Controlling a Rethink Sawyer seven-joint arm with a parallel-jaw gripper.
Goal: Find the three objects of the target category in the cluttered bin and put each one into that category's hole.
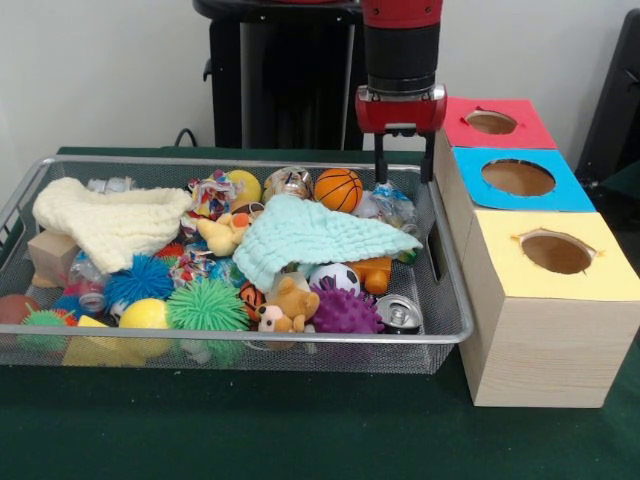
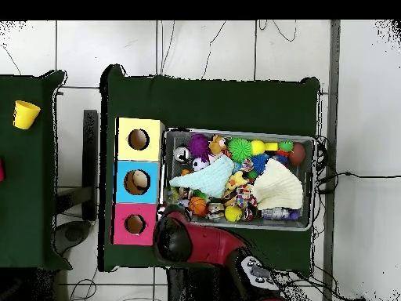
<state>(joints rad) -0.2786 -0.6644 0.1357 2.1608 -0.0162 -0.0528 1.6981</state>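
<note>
A wire mesh bin [image 1: 445,300] [image 2: 309,141] is packed with toys. A mint cloth [image 1: 315,235] [image 2: 207,179] lies over the middle and a cream cloth [image 1: 110,220] [image 2: 278,186] at one end. Showing around them are a small basketball [image 1: 339,189], a soccer ball [image 1: 333,277], a purple spiky ball [image 1: 345,311], a green spiky ball [image 1: 207,305], a teddy bear [image 1: 290,305] and a can [image 1: 399,315]. My gripper [image 1: 404,165] hangs open and empty over the bin's far corner, beside the red box. In the overhead view the arm's head [image 2: 176,239] hides it.
Beside the bin stands a wooden box with three round holes: red [image 1: 491,122] [image 2: 135,224], blue [image 1: 517,177] [image 2: 139,180] and yellow [image 1: 556,252] [image 2: 139,139]. A yellow cup [image 2: 26,114] sits on a separate table. Green cloth [image 1: 300,430] covers the tabletop.
</note>
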